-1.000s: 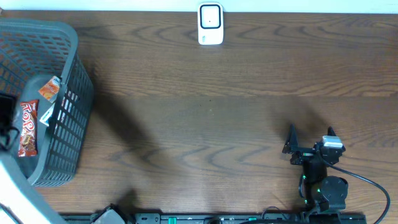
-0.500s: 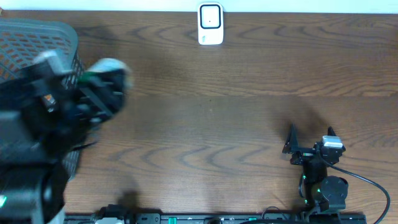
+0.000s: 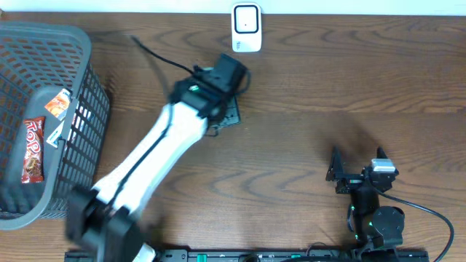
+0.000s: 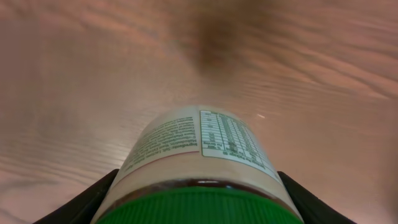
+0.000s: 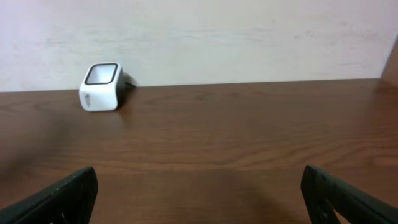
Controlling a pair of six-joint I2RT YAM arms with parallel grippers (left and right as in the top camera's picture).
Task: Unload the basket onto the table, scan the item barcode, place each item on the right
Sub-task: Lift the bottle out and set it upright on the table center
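Observation:
The item is a jar (image 4: 199,155) with a green lid and a white printed label. It fills the bottom of the left wrist view, gripped at the sides by two black fingers (image 4: 81,205). My left gripper (image 4: 198,208) is shut on it. From overhead the left arm reaches across the table, and its gripper (image 3: 224,115) is just in front of the white scanner (image 3: 246,28); the jar is hidden under the wrist. My right gripper (image 3: 358,166) rests open at the front right, with nothing between its fingers (image 5: 68,196). It faces the table's far edge, with the scanner (image 5: 101,87) off to the left.
A grey mesh basket (image 3: 73,44) stands at the left edge. It holds a red snack bar (image 3: 33,149) and an orange packet (image 3: 58,105). A pale wall rises behind the table's far edge.
The left arm has swung out of the basket and across to the middle of the table near the scanner, carrying the jar. The right gripper has barely shifted.

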